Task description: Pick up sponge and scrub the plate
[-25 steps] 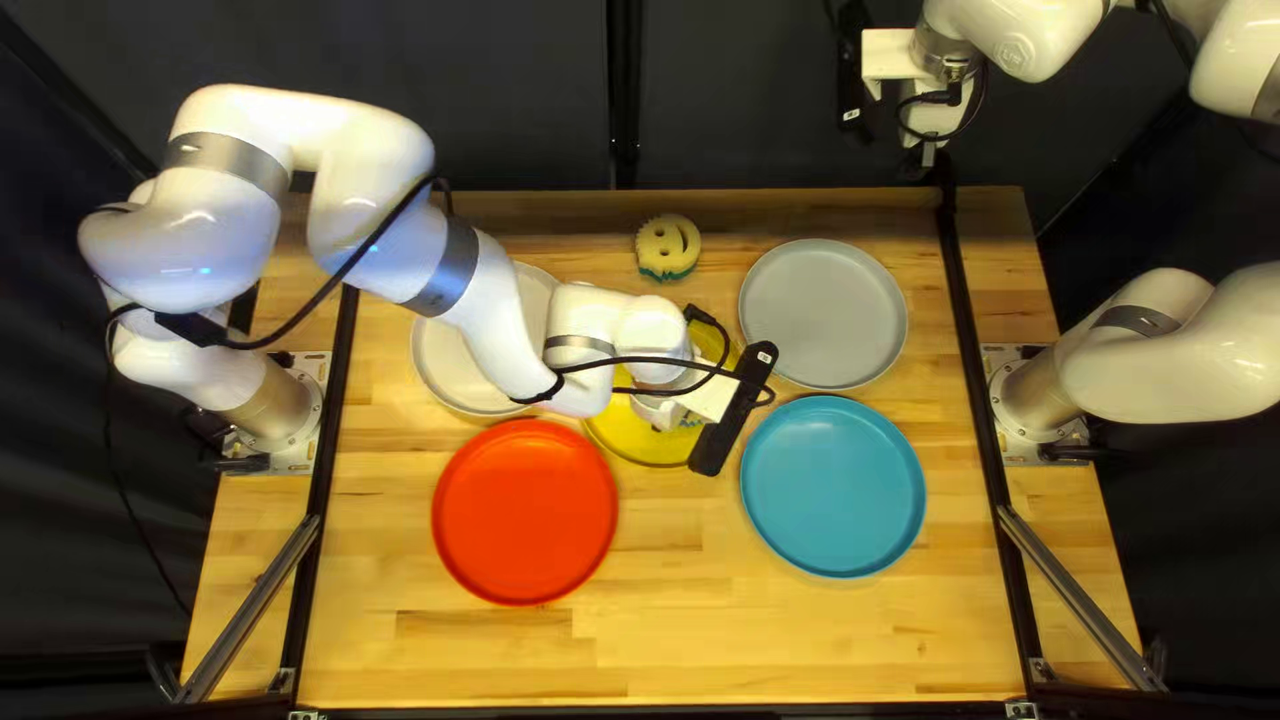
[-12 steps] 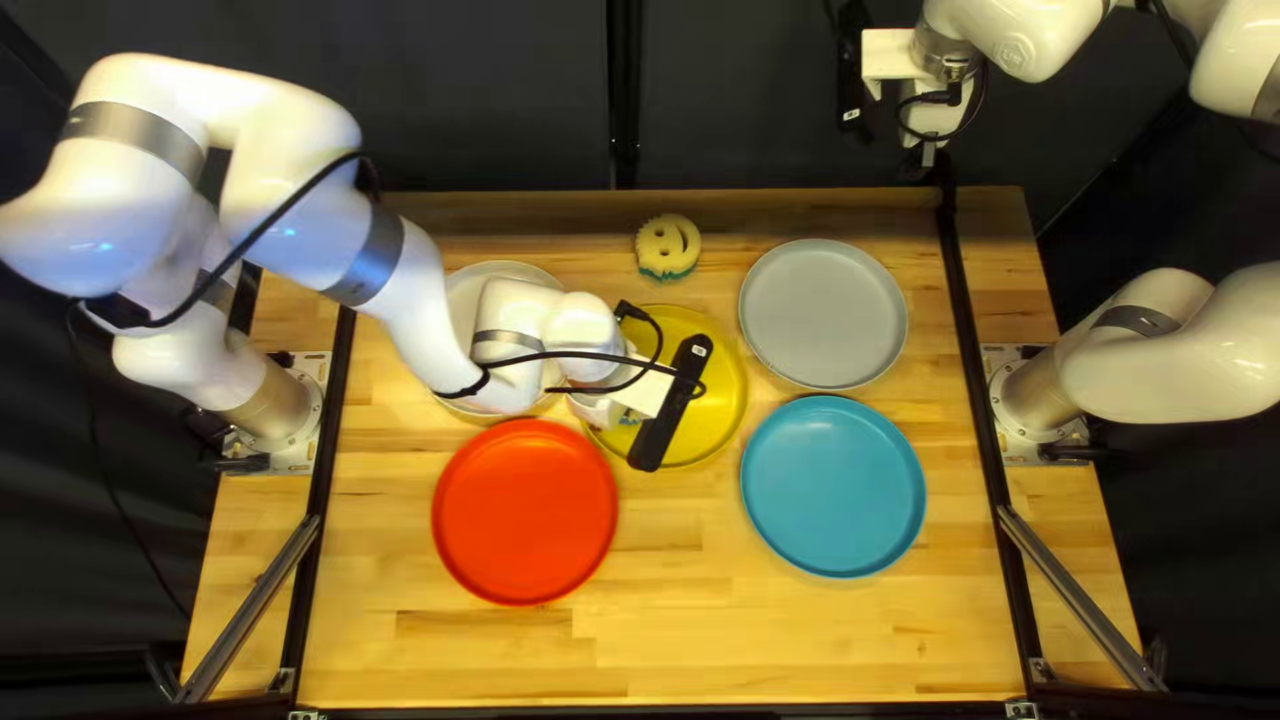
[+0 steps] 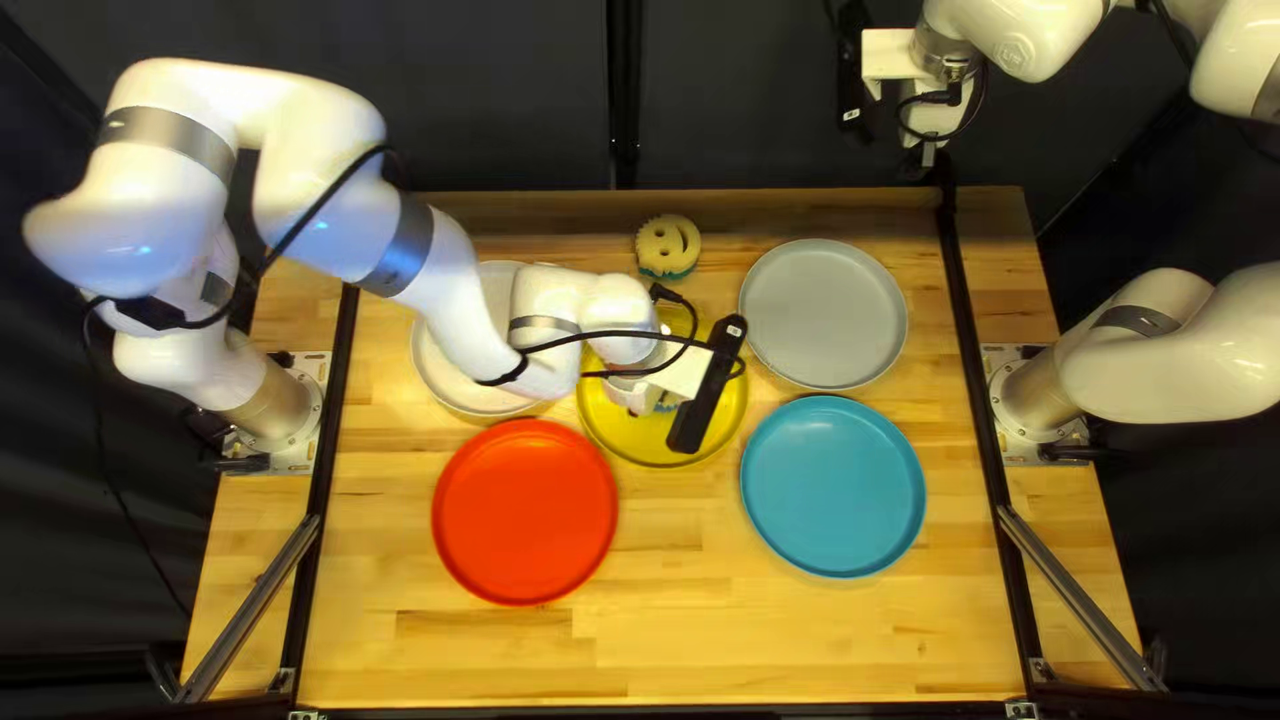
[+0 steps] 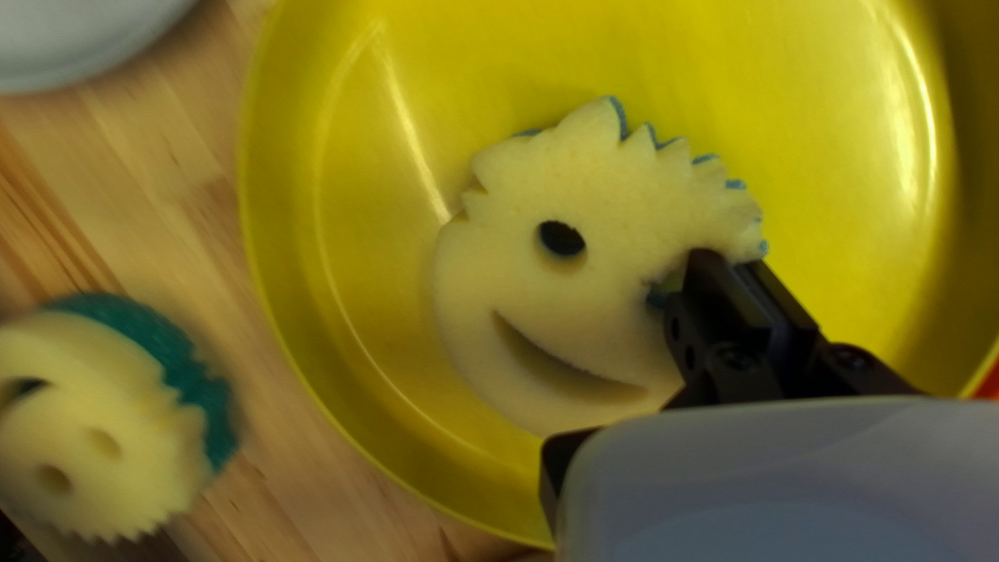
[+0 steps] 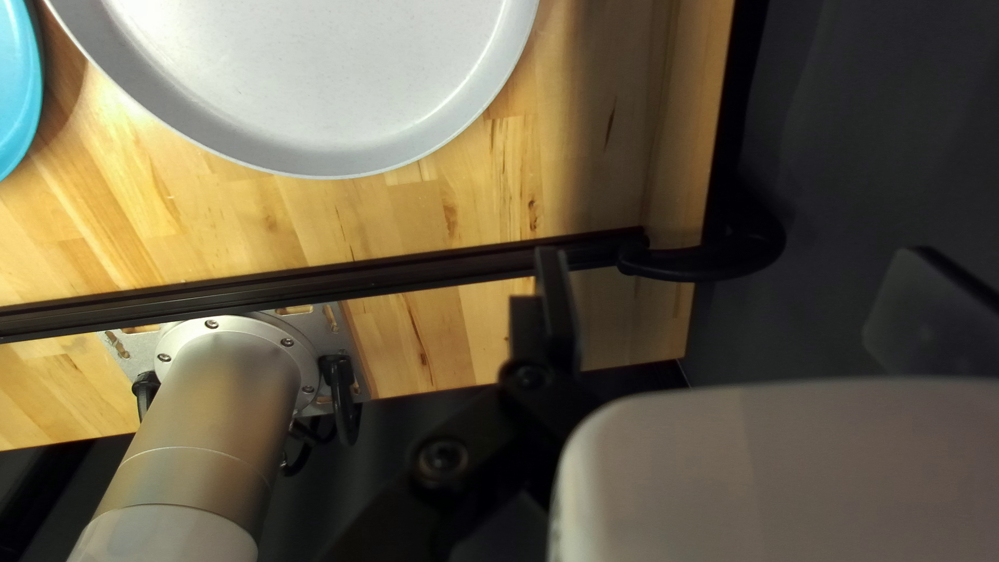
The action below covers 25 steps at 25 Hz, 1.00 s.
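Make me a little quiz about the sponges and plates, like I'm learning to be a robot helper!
1. True or false: the smiley sponge at my left gripper has a curved mouth.

2. Which plate is under that sponge?
a) red plate
b) yellow plate
c) blue plate

3. Fill in the blank: the sponge with the green layer lies beside the yellow plate, right on the wooden ____.

Key: 1 true; 2 b; 3 table.
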Each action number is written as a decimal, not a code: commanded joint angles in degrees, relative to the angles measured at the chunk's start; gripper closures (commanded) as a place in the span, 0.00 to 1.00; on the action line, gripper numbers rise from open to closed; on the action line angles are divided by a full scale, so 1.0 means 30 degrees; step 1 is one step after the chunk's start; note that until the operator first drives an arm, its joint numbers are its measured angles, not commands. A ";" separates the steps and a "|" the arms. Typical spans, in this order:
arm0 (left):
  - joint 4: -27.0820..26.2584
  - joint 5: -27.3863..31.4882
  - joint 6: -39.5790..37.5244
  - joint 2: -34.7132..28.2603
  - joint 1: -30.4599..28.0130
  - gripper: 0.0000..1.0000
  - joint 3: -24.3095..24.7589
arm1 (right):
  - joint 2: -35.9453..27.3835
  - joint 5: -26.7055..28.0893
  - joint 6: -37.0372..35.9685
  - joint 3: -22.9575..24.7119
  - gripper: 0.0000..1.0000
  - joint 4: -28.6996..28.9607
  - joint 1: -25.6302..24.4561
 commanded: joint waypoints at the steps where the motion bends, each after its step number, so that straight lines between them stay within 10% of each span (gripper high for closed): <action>1: -0.0435 -0.0261 0.0794 0.0103 0.0359 1.00 0.0212 | 0.0000 0.0000 0.0000 0.0000 0.00 0.0000 0.0000; 13: -0.1101 -0.0576 0.1528 -0.1720 0.1452 1.00 0.2928 | 0.0000 0.0000 0.0000 0.0000 0.00 0.0000 0.0000; 25: -0.0212 -0.0508 -0.0632 -0.0848 -0.0827 1.00 0.1721 | 0.0000 0.0000 0.0000 0.0000 0.00 0.0000 0.0000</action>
